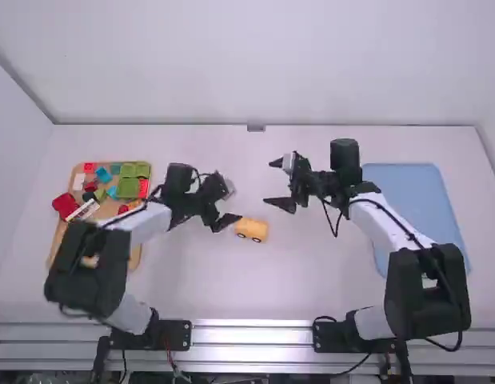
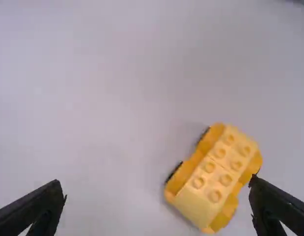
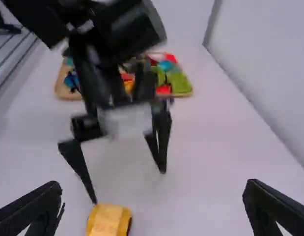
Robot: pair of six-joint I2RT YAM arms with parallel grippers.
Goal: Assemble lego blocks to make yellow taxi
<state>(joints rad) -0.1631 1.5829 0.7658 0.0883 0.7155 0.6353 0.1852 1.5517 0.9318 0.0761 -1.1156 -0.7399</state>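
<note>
Your yellow taxi (image 1: 252, 230) sits on the counter (image 1: 191, 280), studs up. Your left tool (image 1: 233, 206) is spread, just beside the taxi, one finger near its left end. Your right tool (image 1: 269, 182) is spread too, beyond the taxi. Well left of the taxi lies the block tray (image 1: 50, 252); well right, the blue mat (image 1: 411, 196).

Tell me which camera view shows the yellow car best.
The left wrist view, which looks down on the yellow car from close by, showing its eight studs. The high view shows it farther off, with two wheels on its near side; the right wrist view's bottom edge cuts it off.
</note>
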